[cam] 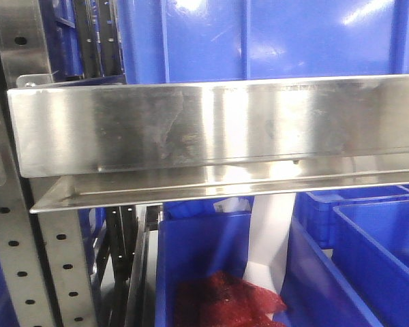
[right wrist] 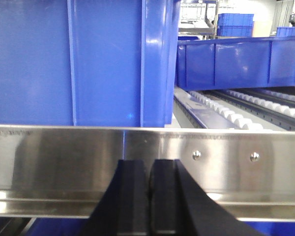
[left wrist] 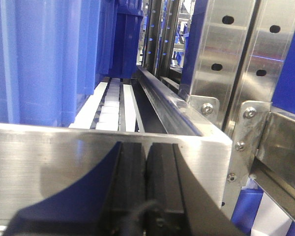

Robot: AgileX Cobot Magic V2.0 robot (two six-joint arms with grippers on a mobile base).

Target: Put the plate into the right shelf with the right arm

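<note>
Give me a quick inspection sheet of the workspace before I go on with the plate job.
Surface: brushed steel ledge of the shelf fills the front view; white rollers behind it.
Job's things: plate not seen in any view.
Clutter: red mesh item in a lower blue bin.
Grippers: left gripper shut, empty; right gripper shut, empty; both face the ledge.
Cables: dark cable at left gripper base.
Surroundings: big blue bins, hole-punched uprights.

The right pincer (right wrist: 148,196), jaws closed together, faces the right shelf's (right wrist: 64,157) steel ledge below a blue bin (right wrist: 78,59).
</note>
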